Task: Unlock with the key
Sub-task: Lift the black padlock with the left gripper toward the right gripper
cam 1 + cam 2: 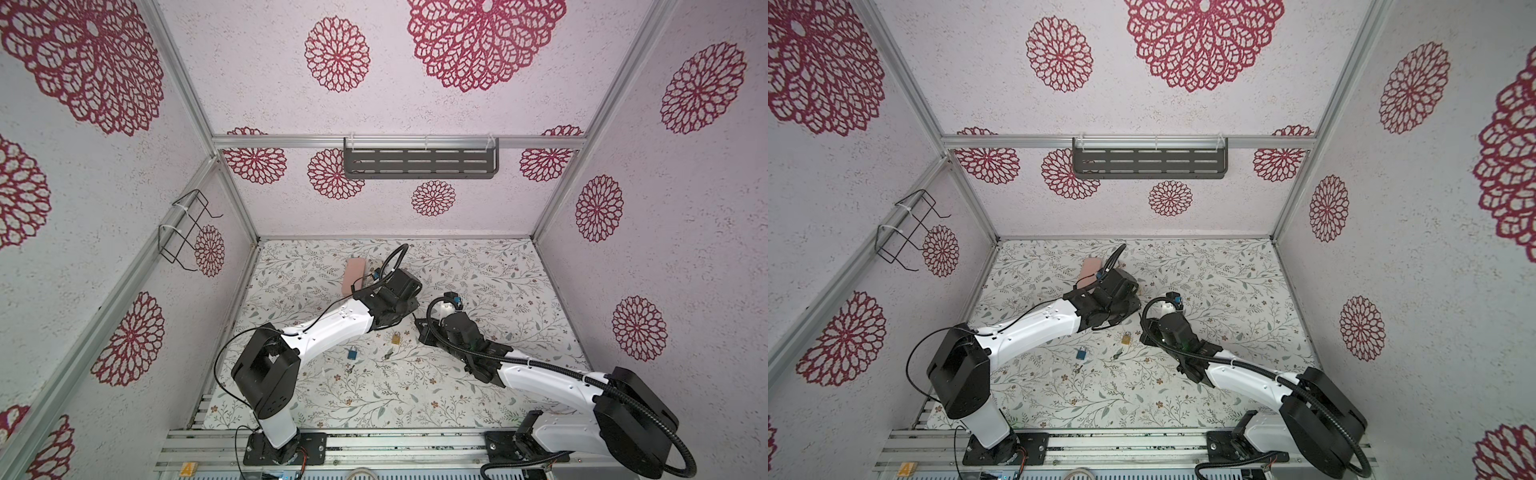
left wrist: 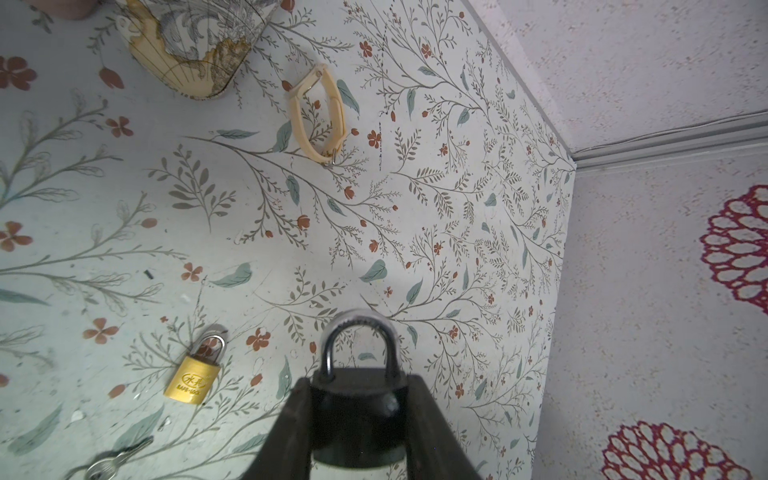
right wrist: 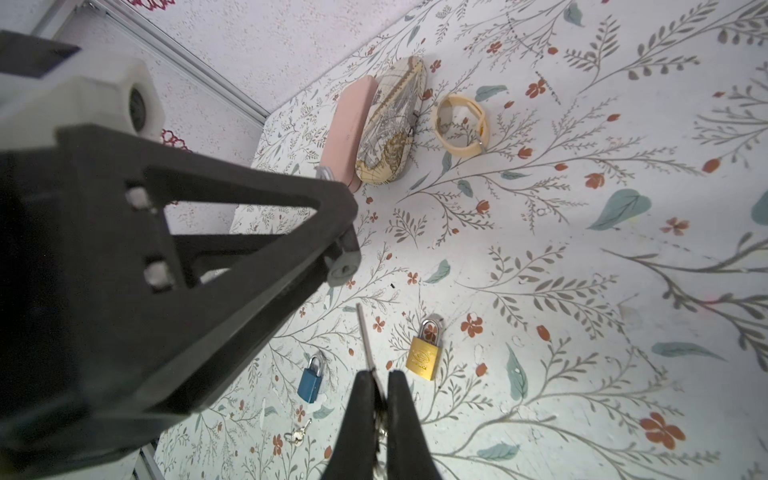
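My left gripper (image 2: 359, 386) is shut on a black padlock (image 2: 357, 411), which sits between its fingers with the silver shackle (image 2: 357, 324) sticking out past the tips. My right gripper (image 3: 380, 376) is shut on a key (image 3: 364, 332) whose thin silver blade points out toward the left gripper (image 3: 232, 257), a short gap away. In both top views the two grippers (image 1: 409, 305) (image 1: 420, 325) meet nose to nose above the middle of the table. There the held padlock is hidden under the left wrist.
A brass padlock (image 3: 424, 357) (image 1: 395, 338), a blue padlock (image 3: 311, 380) (image 1: 353, 353) and loose keys (image 3: 297, 434) (image 1: 388, 355) lie on the floral table below the grippers. A pink case (image 3: 349, 129), a map-print case (image 3: 390, 124) and a beige strap (image 3: 459, 124) lie toward the back wall.
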